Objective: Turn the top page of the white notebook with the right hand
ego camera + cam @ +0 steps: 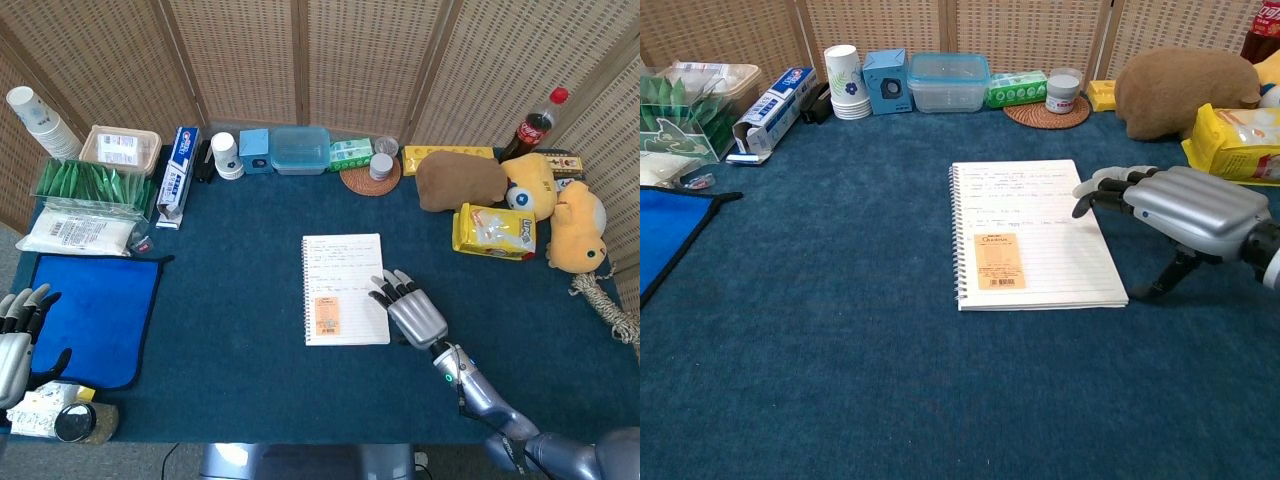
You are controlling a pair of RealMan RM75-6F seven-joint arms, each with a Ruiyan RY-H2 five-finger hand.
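The white spiral notebook (343,288) (1030,235) lies flat on the blue table cover, spiral at its left, top page lined with an orange sticker. My right hand (408,308) (1180,208) hovers palm down at the notebook's right edge. Its fingers (1092,193) are spread and reach just over that edge, holding nothing. The thumb points down to the cloth beside the notebook's lower right corner. My left hand (17,338) hovers open at the far left edge, beside the blue cloth (92,312).
Along the back stand a toothpaste box (178,172), paper cups (847,82), a clear lidded container (299,150) and a coaster with a small jar (372,174). Plush toys (505,182), a yellow snack bag (495,231) and a cola bottle (533,127) crowd the right side.
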